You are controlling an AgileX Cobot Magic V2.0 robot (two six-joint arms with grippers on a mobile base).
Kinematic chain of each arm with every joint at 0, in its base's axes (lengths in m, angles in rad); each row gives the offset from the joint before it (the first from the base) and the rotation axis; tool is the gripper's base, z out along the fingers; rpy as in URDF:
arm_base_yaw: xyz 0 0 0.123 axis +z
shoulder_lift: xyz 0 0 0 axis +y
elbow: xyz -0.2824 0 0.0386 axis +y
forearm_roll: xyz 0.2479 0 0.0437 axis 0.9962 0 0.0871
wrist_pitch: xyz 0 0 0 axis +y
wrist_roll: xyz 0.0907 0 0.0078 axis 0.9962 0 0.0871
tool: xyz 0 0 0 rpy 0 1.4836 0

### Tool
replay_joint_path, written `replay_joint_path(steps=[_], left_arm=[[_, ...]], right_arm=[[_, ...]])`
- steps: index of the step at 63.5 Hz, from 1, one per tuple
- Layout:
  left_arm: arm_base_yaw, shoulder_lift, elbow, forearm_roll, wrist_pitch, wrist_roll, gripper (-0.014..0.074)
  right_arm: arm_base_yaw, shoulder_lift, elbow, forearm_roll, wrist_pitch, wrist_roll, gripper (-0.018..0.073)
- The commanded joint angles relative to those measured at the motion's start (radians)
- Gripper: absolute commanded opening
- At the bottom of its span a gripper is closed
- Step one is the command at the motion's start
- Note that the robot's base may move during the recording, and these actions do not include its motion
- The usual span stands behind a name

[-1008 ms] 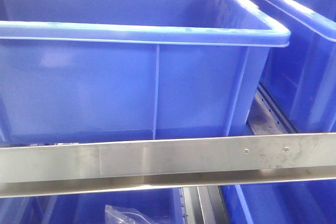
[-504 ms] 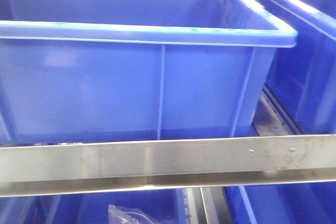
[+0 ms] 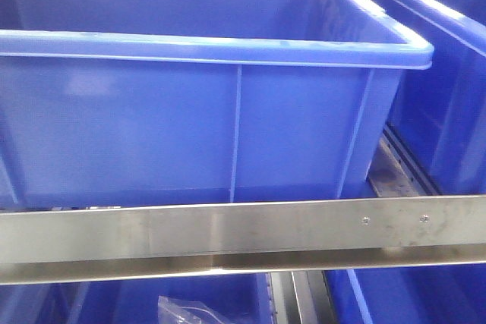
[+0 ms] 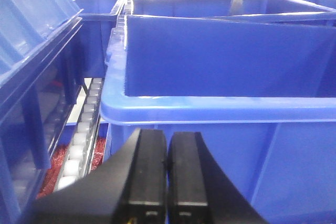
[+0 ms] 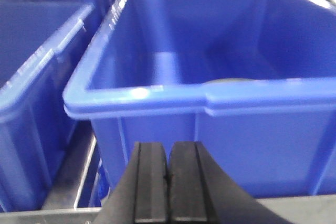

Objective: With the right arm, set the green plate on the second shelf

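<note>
Two grippers are seen with fingers pressed together on nothing: the left gripper (image 4: 167, 174) before a blue bin (image 4: 220, 77), the right gripper (image 5: 168, 182) before another blue bin (image 5: 210, 93). Just over that bin's near rim, a pale curved sliver (image 5: 228, 81) is glimpsed, judged to be the green plate, though too little is shown to be sure. In the front view, the large blue crate (image 3: 190, 119) behind the steel shelf rail (image 3: 228, 233) is found shifted slightly rightward against a second ago, so the base or camera is judged to be creeping sideways. The plate is not yet grasped.
</note>
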Motion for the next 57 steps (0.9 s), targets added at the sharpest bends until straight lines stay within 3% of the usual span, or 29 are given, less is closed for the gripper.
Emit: replay_joint_path(steps=[1, 22, 36, 57], left_arm=[[-0.002, -0.017, 0.04, -0.006, -0.083, -0.002, 0.013], [-0.002, -0.017, 0.04, -0.006, -0.083, -0.002, 0.013], [-0.002, -0.017, 0.04, -0.006, -0.083, -0.002, 0.013], [-0.002, -0.017, 0.04, -0.006, -0.083, -0.002, 0.013]], right_arm=[[-0.007, 0.006, -0.017, 0.001, -0.105, -0.014, 0.0052], [-0.007, 0.006, -0.016, 0.001, -0.143, -0.014, 0.0052], [-0.007, 0.006, -0.016, 0.001, -0.254, -0.014, 0.0052], [-0.007, 0.006, -0.016, 0.002, -0.25, -0.014, 0.0052]])
